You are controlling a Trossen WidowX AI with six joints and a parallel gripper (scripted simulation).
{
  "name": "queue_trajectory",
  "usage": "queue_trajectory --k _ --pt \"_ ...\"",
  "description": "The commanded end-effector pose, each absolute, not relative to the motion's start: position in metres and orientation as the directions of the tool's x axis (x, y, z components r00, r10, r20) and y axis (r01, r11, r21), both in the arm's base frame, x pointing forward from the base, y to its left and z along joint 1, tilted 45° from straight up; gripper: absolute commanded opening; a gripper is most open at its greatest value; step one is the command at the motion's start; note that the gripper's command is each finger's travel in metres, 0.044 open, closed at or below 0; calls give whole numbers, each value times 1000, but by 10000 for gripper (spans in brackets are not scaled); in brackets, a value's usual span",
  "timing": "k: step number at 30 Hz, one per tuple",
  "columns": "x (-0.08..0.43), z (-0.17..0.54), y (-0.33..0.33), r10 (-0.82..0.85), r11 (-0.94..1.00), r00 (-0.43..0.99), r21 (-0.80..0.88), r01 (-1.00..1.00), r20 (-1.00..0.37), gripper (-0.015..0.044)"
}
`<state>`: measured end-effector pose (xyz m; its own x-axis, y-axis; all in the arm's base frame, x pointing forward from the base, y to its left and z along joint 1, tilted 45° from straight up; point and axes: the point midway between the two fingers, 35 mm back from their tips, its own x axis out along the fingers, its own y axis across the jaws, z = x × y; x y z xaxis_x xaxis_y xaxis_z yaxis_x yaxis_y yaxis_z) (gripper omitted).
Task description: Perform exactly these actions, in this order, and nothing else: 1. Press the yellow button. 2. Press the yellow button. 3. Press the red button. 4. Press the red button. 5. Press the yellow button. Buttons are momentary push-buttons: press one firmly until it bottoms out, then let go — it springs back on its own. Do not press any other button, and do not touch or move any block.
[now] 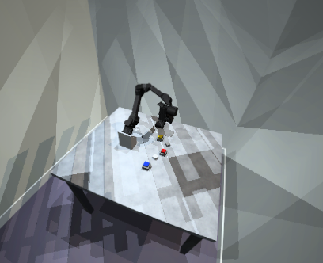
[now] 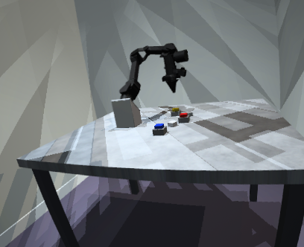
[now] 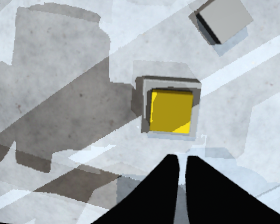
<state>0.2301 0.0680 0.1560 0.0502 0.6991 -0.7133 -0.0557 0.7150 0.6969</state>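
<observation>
The jaws are clenched with nothing between them, and the gripper hangs above the yellow button, apart from it, on the table.

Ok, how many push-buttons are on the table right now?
3: yellow button under the gripper, red button midway, blue button nearest the front edge. None seems hidden.

A bare test space: one patterned table (faceted grey walls around).
</observation>
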Motion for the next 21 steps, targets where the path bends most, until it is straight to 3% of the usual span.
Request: queue_trajectory --k 1,4,21 --pt "229 139 85 702 712 39 701 -42 -711 20" --pt "229 114 111 706 708 40 705 -43 -707 20" --pt "230 99 127 707 707 40 706 -43 -706 20"
